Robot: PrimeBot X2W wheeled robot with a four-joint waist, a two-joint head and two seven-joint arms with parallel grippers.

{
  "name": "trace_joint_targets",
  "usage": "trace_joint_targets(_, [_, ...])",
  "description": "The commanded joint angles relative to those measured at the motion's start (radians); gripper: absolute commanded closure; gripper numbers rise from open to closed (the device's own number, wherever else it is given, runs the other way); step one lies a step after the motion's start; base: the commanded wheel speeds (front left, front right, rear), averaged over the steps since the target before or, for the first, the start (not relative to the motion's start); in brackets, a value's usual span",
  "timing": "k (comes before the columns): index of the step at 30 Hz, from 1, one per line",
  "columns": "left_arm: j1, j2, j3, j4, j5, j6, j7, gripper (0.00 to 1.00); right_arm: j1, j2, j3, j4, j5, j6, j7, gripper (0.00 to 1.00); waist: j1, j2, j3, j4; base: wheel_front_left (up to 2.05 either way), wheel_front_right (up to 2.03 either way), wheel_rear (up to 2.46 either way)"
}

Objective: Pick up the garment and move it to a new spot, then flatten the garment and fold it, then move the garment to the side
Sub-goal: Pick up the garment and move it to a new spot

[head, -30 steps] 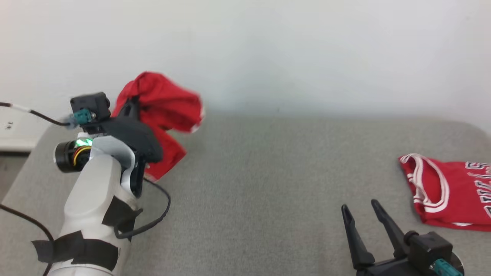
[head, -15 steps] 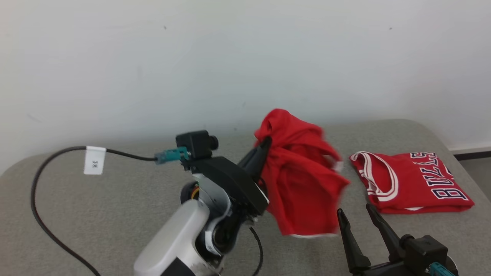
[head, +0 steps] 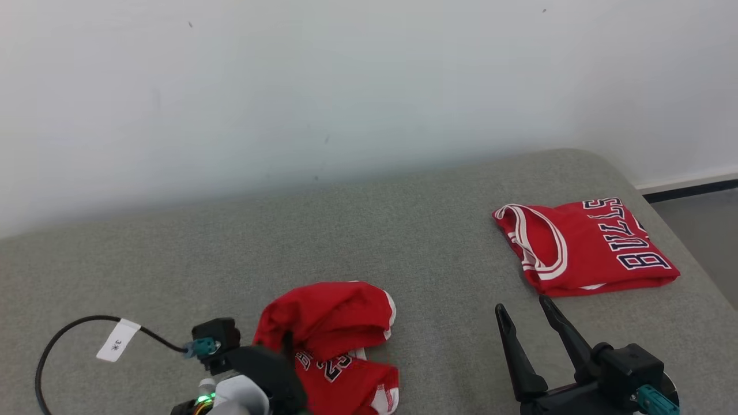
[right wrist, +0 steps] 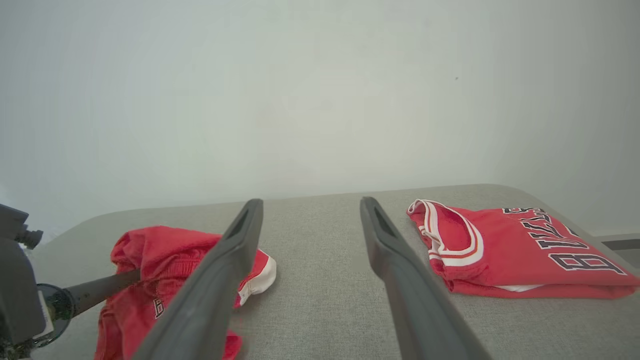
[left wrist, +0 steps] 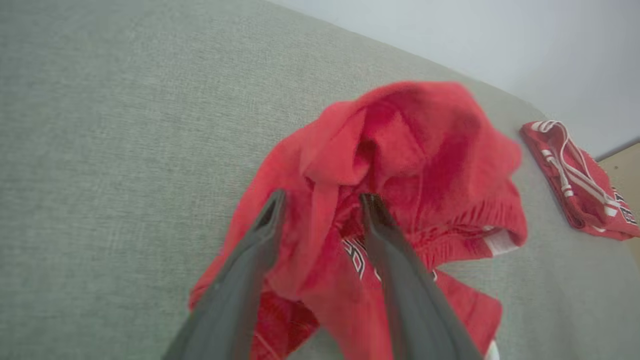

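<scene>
between left end effector fingers: garment fold (crumpled heap)

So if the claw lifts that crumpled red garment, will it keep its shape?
Probably not: the crumpled red garment lies in soft folds on the grey table, so it would likely hang limp. It looks thin, so probably light. With a fold lying between the fingers of the left claw, pushing would likely bunch it rather than slide it whole.

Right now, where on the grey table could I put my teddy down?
The big bare stretch between the crumpled red garment and the folded jersey, back to the wall, is free. So is the back left corner behind the cable. The front left is crowded: garment, cable, left gripper.
</scene>
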Motion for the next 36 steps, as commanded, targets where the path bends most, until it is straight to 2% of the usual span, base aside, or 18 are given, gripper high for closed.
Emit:
trace_joint_targets(1, [-0.001, 0.009, -0.001, 0.040, 0.025, 0.007, -0.030, 0.00, -0.010, 0.000, -0.002, 0.000, -0.004, -0.002, -0.001, 0.00, 0.0000, 0.0000, 0.016, -0.018, 0.00, 0.00, 0.00])
trace_joint_targets(8, [-0.051, 0.055, 0.006, 0.187, 0.078, 0.031, -0.136, 0.00, 0.006, 0.001, -0.025, 0.003, -0.001, -0.002, -0.009, 0.00, 0.0000, 0.0000, 0.020, -0.006, 0.00, 0.00, 0.00])
trace_joint_targets(13, [-0.105, 0.098, -0.057, 0.239, 0.180, 0.096, -0.172, 0.00, 0.017, 0.001, -0.035, 0.005, 0.014, -0.002, -0.015, 0.00, 0.0000, 0.0000, 0.009, 0.027, 0.00, 0.00, 0.00])
trace_joint_targets(15, [-0.122, 0.101, -0.069, 0.235, 0.196, 0.081, -0.175, 0.00, 0.020, 0.000, -0.039, 0.006, 0.015, -0.002, -0.019, 0.00, 0.0000, 0.0000, 0.005, 0.039, 0.00, 0.00, 0.00])
trace_joint_targets(18, [-0.138, 0.086, -0.105, 0.206, 0.197, -0.012, -0.126, 0.00, 0.025, 0.000, -0.044, 0.008, 0.019, -0.002, -0.023, 0.00, 0.0000, 0.0000, 0.000, 0.053, 0.00, 0.00, 0.00])
trace_joint_targets(20, [-0.149, 0.072, -0.131, 0.180, 0.207, -0.044, -0.099, 0.00, 0.026, 0.000, -0.045, 0.010, 0.021, -0.002, -0.024, 0.00, 0.0000, 0.0000, -0.003, 0.056, 0.00, 0.00, 0.00])
trace_joint_targets(22, [-0.154, 0.051, -0.155, 0.148, 0.218, -0.057, -0.087, 0.00, 0.025, 0.000, -0.046, 0.012, 0.022, -0.002, -0.025, 0.00, 0.0000, 0.0000, -0.003, 0.056, 0.00, 0.00, 0.00])
trace_joint_targets(26, [-0.148, 0.022, -0.181, 0.086, 0.233, -0.050, -0.084, 0.00, 0.023, 0.000, -0.049, 0.010, 0.019, -0.002, -0.023, 0.00, 0.0000, 0.0000, 0.000, 0.044, 0.00, 0.00, 0.00])
trace_joint_targets(29, [-0.123, 0.006, -0.192, -0.026, 0.262, -0.034, -0.149, 0.00, 0.022, 0.000, -0.062, 0.007, 0.015, -0.002, -0.028, 0.00, 0.0000, 0.0000, 0.005, 0.018, 0.00, 0.00, 0.00])
trace_joint_targets(34, [-0.050, 0.039, -0.172, -0.219, 0.331, -0.013, -0.211, 0.00, 0.035, 0.000, -0.095, 0.005, 0.016, -0.002, -0.043, 0.00, 0.0000, 0.0000, 0.005, 0.008, 0.00, 0.00, 0.00])
trace_joint_targets(36, [0.000, 0.060, -0.129, -0.319, 0.367, 0.001, -0.214, 0.00, 0.042, 0.001, -0.114, 0.006, 0.014, -0.002, -0.052, 0.00, 0.0000, 0.0000, 0.003, 0.015, 0.00, 0.00, 0.00])
